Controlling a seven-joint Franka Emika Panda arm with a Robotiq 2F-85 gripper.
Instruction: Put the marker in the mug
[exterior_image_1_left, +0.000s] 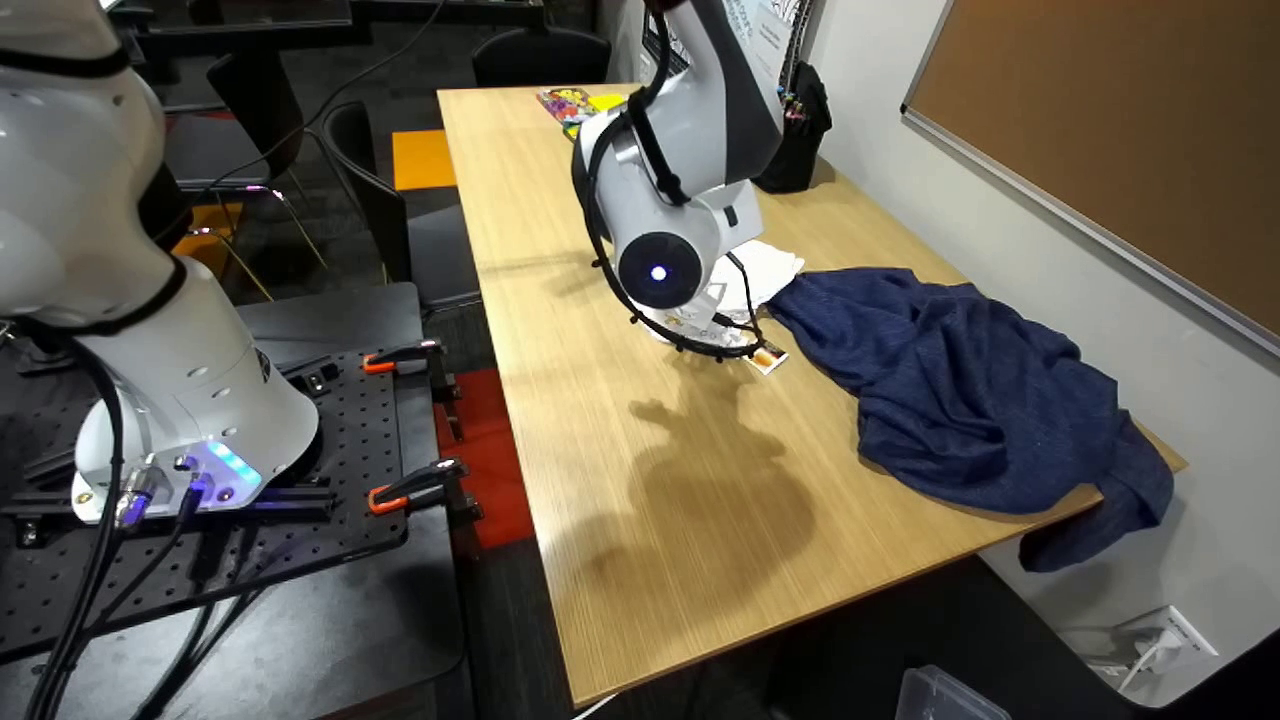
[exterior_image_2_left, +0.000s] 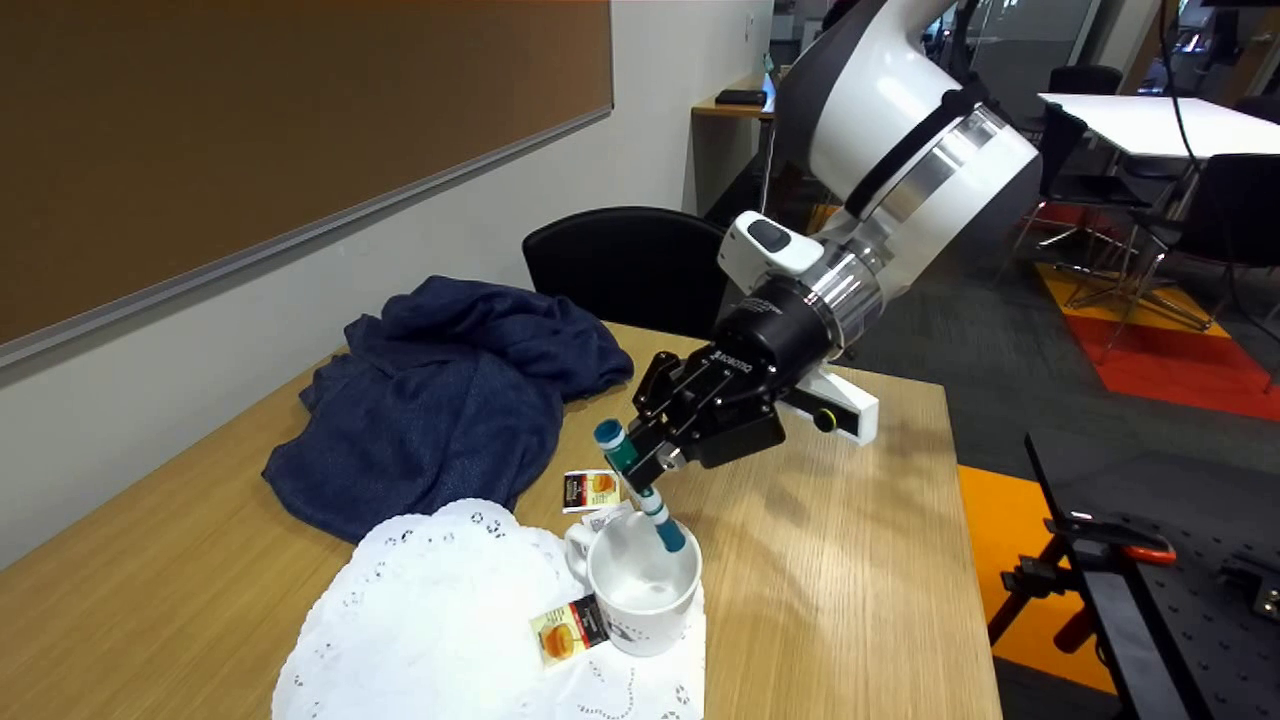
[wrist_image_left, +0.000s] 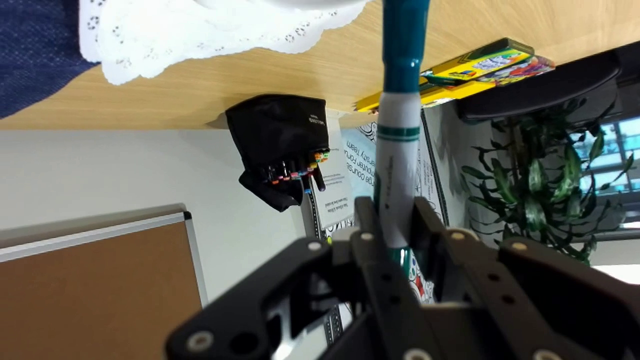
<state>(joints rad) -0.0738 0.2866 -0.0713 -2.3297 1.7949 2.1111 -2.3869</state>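
- Because the gripper (wrist_image_left: 397, 222) has the marker (wrist_image_left: 397, 165) pinched, both fingers (wrist_image_left: 367, 222) pressed to its white barrel, putting it into the mug (exterior_image_2_left: 645, 598) looks like the step in hand.
- Tilted, its upper end leaning toward the edge of the tabletop (exterior_image_2_left: 850, 560) along the wall (exterior_image_1_left: 1050, 270), the marker shows its lower end over the mug's mouth in an exterior view; whether that tip is below the rim cannot be told.
- Lower it gently, steering the tip toward the middle of the mouth, away from the rim facing the other long edge.
- Spread the fingers only once the tip is well inside, then draw back along the same slant so the mug is not tipped.
- Flat beside the mug's foot lies a tea packet (exterior_image_2_left: 570, 632), with another packet (exterior_image_2_left: 592, 490) near its handle; neither should hinder.
- Lace paper (exterior_image_2_left: 420, 610) spreads from the mug toward the wall edge; snagging it could shift things.
- At the corner where the wall edge meets a short edge, a blue cloth (exterior_image_2_left: 430, 410) lies heaped, partly hanging over.
- A black pouch (wrist_image_left: 277, 127) and coloured boxes (wrist_image_left: 475, 67) sit toward the opposite short edge.
- In an exterior view, the arm (exterior_image_1_left: 680, 170) hides mug and marker.
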